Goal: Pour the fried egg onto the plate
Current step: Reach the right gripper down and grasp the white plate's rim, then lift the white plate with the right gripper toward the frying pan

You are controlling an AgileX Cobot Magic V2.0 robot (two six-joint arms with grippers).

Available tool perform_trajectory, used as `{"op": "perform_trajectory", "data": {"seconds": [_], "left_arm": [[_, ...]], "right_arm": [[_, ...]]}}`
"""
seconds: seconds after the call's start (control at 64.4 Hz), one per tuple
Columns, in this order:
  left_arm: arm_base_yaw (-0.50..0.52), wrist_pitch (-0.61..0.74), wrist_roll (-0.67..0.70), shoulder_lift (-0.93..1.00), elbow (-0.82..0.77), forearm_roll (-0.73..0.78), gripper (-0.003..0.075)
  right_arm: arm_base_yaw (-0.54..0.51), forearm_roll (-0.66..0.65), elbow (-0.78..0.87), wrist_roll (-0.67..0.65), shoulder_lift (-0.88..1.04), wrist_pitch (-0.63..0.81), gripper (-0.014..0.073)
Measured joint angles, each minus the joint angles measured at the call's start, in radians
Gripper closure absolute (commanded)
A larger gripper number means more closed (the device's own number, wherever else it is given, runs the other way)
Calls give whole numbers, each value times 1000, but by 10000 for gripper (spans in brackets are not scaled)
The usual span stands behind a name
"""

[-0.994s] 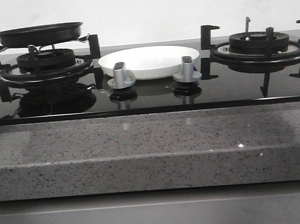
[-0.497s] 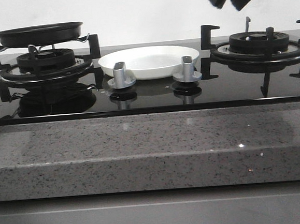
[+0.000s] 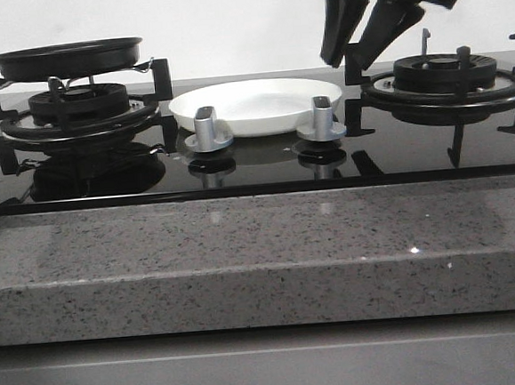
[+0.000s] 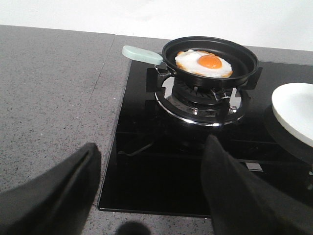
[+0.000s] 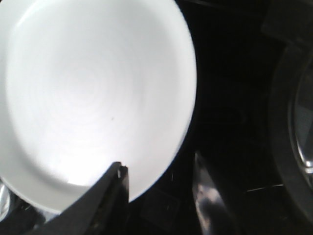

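Observation:
The fried egg (image 4: 204, 62) lies yolk up in the black frying pan (image 4: 210, 57), which stands on the left burner (image 3: 79, 107); from the front the pan (image 3: 67, 58) hides the egg. The white plate (image 3: 255, 105) sits between the burners; it also shows in the left wrist view (image 4: 296, 111) and the right wrist view (image 5: 93, 98). My right gripper (image 3: 347, 60) is open and empty, hanging above the plate's right rim; in its wrist view (image 5: 159, 171) one finger overlaps the rim. My left gripper (image 4: 151, 152) is open and empty, over the hob's near-left corner, well short of the pan.
The pan has a pale green handle (image 4: 142, 54) pointing away from the plate. Two grey knobs (image 3: 207, 129) (image 3: 320, 119) stand in front of the plate. The right burner (image 3: 445, 75) has raised black supports. A speckled stone counter (image 3: 262, 246) edges the black glass hob.
My right gripper has come down from the top right into view, moving left and lower toward the plate's right rim. The pan and plate have not moved.

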State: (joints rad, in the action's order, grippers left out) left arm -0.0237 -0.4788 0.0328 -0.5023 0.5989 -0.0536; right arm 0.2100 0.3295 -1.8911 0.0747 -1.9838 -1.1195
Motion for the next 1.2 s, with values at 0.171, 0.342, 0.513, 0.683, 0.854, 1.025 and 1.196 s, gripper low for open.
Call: {"op": "perform_trajectory", "data": {"seconds": [0.171, 0.342, 0.513, 0.683, 0.854, 1.025, 1.196], "left_arm": [[0, 0, 0, 0, 0, 0, 283], [0, 0, 0, 0, 0, 0, 283], [0, 0, 0, 0, 0, 0, 283], [0, 0, 0, 0, 0, 0, 283], [0, 0, 0, 0, 0, 0, 283], [0, 0, 0, 0, 0, 0, 283], [0, 0, 0, 0, 0, 0, 283]], "right_arm": [[-12, 1, -117, -3, -96, -52, 254], [-31, 5, -197, -3, -170, -94, 254], [-31, 32, -222, -3, -202, -110, 254], [-31, 62, -228, -3, -219, -112, 357], [-33, 64, -230, -3, -224, -108, 556], [-33, 75, -230, -11, -226, -59, 659], [-33, 81, -230, -11, -224, -43, 660]]}}
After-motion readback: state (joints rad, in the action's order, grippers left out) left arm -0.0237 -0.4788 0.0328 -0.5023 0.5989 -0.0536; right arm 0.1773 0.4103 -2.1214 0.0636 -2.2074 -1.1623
